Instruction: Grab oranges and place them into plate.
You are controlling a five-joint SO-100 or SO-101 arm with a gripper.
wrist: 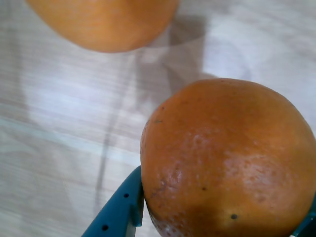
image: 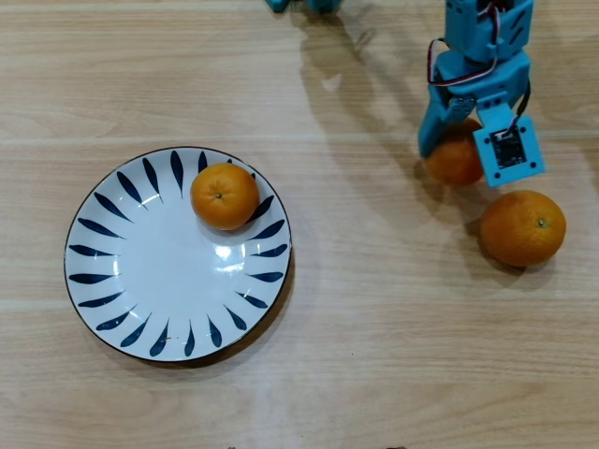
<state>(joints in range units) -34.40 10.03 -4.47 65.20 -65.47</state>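
My blue gripper (image: 456,154) is at the upper right of the overhead view, its jaws closed around a small orange (image: 452,161). In the wrist view that orange (wrist: 227,158) fills the lower right, with a blue finger (wrist: 121,210) pressed against its left side and the other finger just showing at the right edge. The larger orange (image: 523,227) lies on the table just right of and below the gripper; it also shows at the top of the wrist view (wrist: 103,24). Another small orange (image: 225,195) rests on the upper right of the white plate with blue strokes (image: 159,281).
A light wooden table (image: 374,355) carries everything. The arm (image: 487,37) comes in from the top right edge of the overhead view. A small blue part (image: 304,5) shows at the top edge.
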